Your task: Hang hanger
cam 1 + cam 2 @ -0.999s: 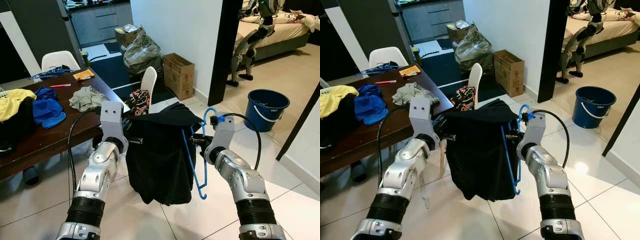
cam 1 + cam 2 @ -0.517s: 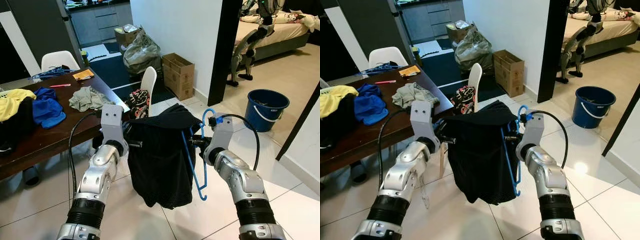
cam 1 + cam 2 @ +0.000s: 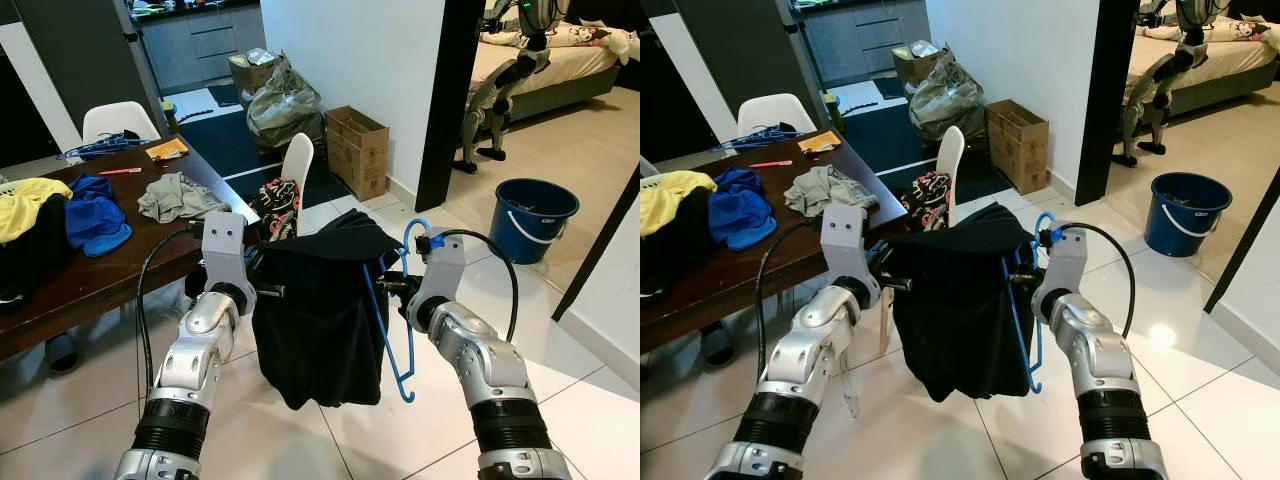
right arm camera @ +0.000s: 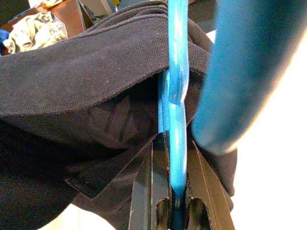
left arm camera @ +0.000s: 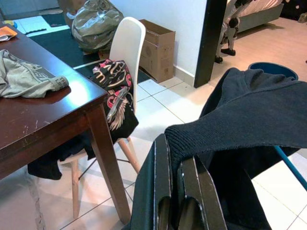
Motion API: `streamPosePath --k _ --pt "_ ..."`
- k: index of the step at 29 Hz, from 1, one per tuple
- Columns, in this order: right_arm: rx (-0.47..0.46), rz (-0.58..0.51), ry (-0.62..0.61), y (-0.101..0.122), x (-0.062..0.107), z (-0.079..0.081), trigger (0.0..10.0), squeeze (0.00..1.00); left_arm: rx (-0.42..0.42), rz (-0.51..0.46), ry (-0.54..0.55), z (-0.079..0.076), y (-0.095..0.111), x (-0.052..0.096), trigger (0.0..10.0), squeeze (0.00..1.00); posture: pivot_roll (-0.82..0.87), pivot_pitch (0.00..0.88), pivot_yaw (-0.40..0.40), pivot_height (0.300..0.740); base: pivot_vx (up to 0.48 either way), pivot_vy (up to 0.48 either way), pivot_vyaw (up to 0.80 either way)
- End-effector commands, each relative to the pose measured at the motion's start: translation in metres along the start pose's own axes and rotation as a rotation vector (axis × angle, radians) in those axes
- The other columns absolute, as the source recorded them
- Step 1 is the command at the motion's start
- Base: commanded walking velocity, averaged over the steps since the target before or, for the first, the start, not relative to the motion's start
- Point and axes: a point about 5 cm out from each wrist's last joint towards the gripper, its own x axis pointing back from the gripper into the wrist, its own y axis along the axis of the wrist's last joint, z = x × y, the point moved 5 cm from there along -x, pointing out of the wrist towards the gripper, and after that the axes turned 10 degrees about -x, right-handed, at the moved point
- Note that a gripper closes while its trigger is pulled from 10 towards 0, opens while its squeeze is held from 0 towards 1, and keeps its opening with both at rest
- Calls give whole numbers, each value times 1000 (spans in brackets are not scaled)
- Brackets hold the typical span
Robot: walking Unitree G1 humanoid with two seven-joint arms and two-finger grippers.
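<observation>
Both arms are raised in front of the robot, carrying a black garment (image 3: 320, 310) that is draped on a blue hanger (image 3: 395, 320) above the tiled floor. The right hand (image 4: 175, 201) is clamped on the hanger's stem, and the left hand (image 5: 180, 191) is pinched shut on the garment's ribbed edge. Over the last second almost nothing has shifted: the cloth has swung slightly and the arms have nudged a little, while the worktop (image 3: 110, 265) with its heap of clothes (image 3: 60, 215) sits just as it did. The load looks secure, but no rail shows yet, so the hanging itself probably still lies ahead and a place to hook it must be found.
</observation>
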Motion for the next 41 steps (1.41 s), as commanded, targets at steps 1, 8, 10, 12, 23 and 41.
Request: streamPosePath --k 1,8,10,12,23,41 --pt "8 -26 12 3 1 3 10000 0 -2 13 16 4 -6 2 10000 0 -12 0 95 740 0 0 0" --pt "9 -26 16 3 0 4 10000 0 -2 10 13 3 -4 1 10000 0 -13 0 95 740 0 0 0" --pt "10 -27 19 3 0 5 10000 0 -2 7 11 3 -3 0 10000 0 -13 0 95 740 0 0 0" --pt "10 -27 19 3 0 5 10000 0 -2 7 11 3 -3 0 10000 0 -13 0 95 740 0 0 0" --pt "13 -27 25 4 0 6 10000 0 0 7 7 1 -4 0 10000 0 -16 0 95 740 0 0 0" --pt "10 -36 24 7 -1 6 10000 0 0 7 5 0 -4 0 10000 0 -14 0 91 740 0 0 0"
